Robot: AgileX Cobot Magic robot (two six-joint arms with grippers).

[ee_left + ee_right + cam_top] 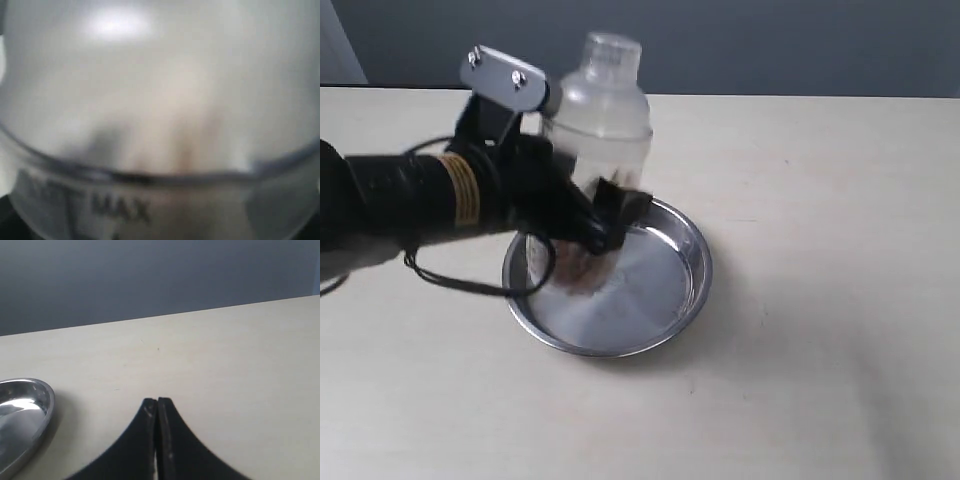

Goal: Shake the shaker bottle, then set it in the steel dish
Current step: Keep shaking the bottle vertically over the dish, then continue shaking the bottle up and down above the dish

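The pale table [820, 380] is the biggest thing here. Only its far edge shows, running along a grey wall [770, 40]; the frame cuts off the other edges. From the dish toward the table's right side and its near side the tabletop lies open, roomy ground for moving. My left arm [410, 195] reaches in from the table's left side. The steel dish [695, 262] sits roughly midway between the far edge and the near side, a little left of the middle; my right wrist view catches part of the same dish [30, 400]. The shaker bottle [605, 110] stands upright over the left part of the dish, and my left claw [605, 225] is clenched around its lower body, grasping it. I cannot tell whether the bottle's base touches the dish, because my own arm and fingers cover it. Brown grains show dimly low in the bottle. In my left wrist view the bottle [160, 100] fills everything, blurred; the word MAX reads on it, and fainter marks beside it cannot be made out. My right claw [157, 410] hovers over table near the dish, black jaws pressed together and gripping nothing.
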